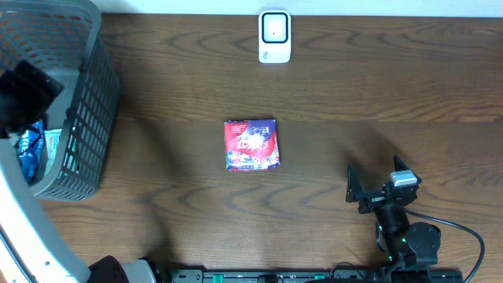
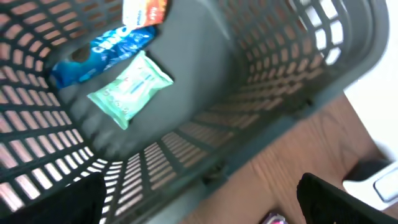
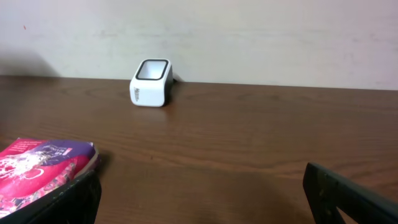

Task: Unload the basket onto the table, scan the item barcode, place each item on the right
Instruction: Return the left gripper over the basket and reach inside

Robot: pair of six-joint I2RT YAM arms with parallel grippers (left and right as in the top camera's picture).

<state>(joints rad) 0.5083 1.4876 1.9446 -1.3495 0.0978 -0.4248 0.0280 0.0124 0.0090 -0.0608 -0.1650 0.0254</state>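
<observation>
The item, a red and purple packet point(image 1: 251, 145), lies flat in the middle of the wooden table; its near corner shows at the left of the right wrist view point(image 3: 37, 168). A white barcode scanner point(image 1: 274, 36) stands at the table's far edge point(image 3: 150, 83). My left gripper point(image 1: 23, 94) hangs over the grey basket, jaws wide open with nothing between them point(image 2: 202, 202). My right gripper point(image 1: 376, 177) hangs still above the table at the front right, open and empty point(image 3: 202, 199), to the right of the packet and facing the scanner.
The grey mesh basket point(image 1: 86, 118) stands at the table's left edge. Inside it lie a blue packet point(image 2: 99, 53), a green packet point(image 2: 129, 90) and an orange-and-white one point(image 2: 144, 11). A pale wall runs behind the scanner.
</observation>
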